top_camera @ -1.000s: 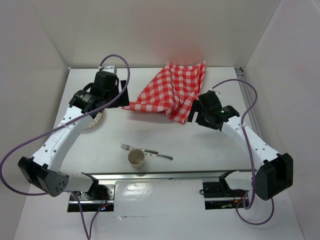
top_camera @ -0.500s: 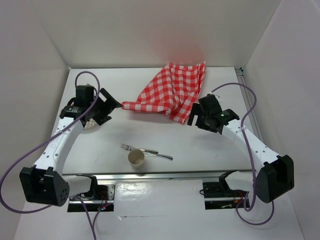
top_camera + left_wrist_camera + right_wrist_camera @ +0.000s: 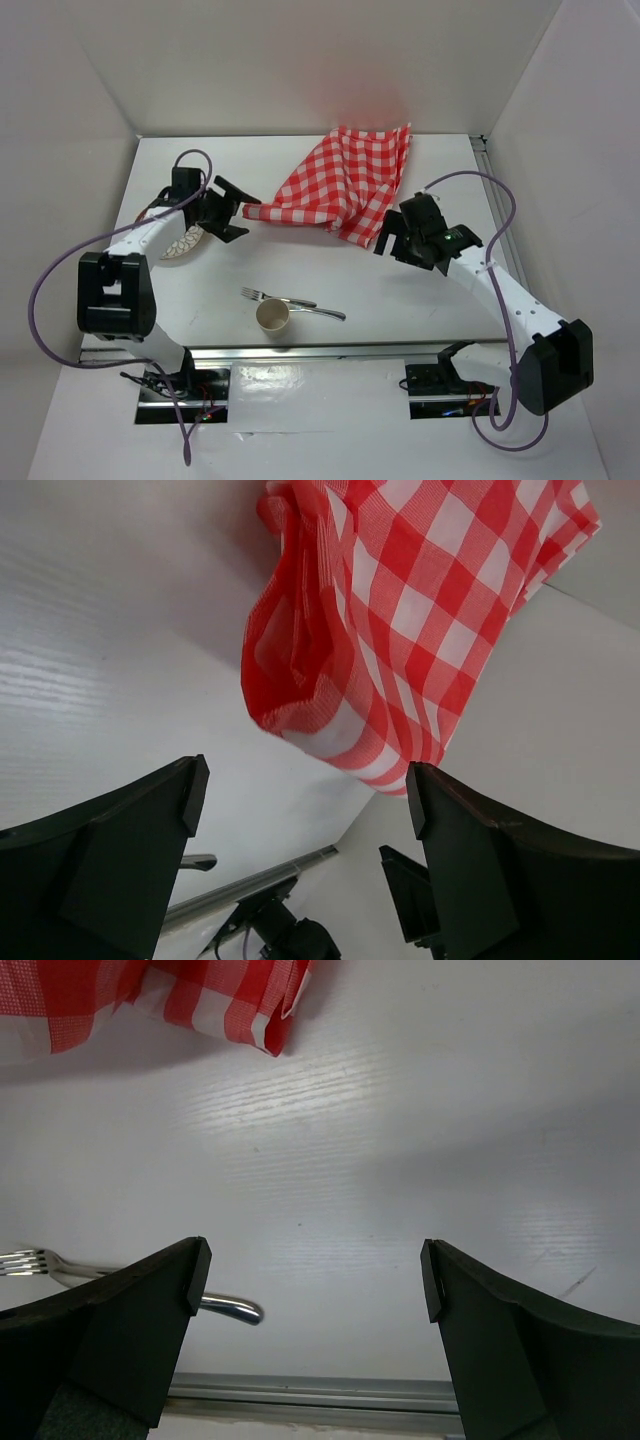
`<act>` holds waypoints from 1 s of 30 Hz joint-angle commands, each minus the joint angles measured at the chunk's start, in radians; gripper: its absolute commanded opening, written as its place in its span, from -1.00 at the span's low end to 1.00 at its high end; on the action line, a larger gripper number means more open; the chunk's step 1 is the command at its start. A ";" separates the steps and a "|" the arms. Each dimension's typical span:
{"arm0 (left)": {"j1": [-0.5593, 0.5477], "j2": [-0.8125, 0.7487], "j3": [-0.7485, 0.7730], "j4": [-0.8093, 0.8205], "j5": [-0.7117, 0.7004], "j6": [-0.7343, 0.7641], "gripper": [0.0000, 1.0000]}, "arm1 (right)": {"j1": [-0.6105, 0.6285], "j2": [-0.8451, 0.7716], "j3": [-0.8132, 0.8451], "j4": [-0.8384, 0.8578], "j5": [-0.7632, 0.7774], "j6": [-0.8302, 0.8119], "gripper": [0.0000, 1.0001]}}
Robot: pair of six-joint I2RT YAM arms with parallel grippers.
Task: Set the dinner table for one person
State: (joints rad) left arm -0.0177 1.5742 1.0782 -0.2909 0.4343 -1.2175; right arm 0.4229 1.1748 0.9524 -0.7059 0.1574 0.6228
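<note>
Plain white dinner table (image 3: 420,290) lies under the red-and-white checked cloth (image 3: 340,185) and spreads out past it on every side but the far one; the cloth is bunched up toward the far side. Left gripper (image 3: 236,211) is just left of the cloth's left corner, fingers spread wide and holding nothing; can't tell if the corner touches them. Right gripper (image 3: 384,231) is at the cloth's near right edge, fingers wide apart too, empty. Fork (image 3: 292,301) and cup (image 3: 273,316) sit nearer than the cloth, just beside each other. Plate (image 3: 188,243) is left of the cloth, partly under the left arm.
</note>
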 commanded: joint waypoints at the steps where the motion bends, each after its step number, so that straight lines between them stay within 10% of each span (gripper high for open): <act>1: -0.004 0.047 0.063 0.064 0.038 -0.030 1.00 | 0.010 -0.036 -0.038 0.039 -0.038 0.060 1.00; 7: -0.022 0.142 0.126 0.087 0.038 -0.039 0.88 | 0.010 -0.107 -0.185 0.169 -0.156 0.300 1.00; 9: -0.031 0.168 0.141 0.096 0.038 -0.039 0.53 | 0.010 -0.145 -0.245 0.268 -0.199 0.412 1.00; 11: -0.031 0.178 0.157 0.096 0.038 -0.030 -0.47 | 0.010 -0.158 -0.331 0.371 -0.212 0.488 1.00; 14: -0.031 0.187 0.192 0.076 0.038 -0.007 -1.00 | 0.010 -0.133 -0.406 0.483 -0.191 0.607 1.00; 30: -0.031 0.178 0.244 0.033 0.038 0.039 -1.00 | 0.039 0.316 -0.344 0.827 0.001 0.917 0.65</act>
State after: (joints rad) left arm -0.0494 1.7653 1.2900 -0.2516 0.4583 -1.2045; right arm 0.4397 1.4307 0.5522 0.0574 0.0845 1.4609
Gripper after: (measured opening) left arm 0.045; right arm 0.828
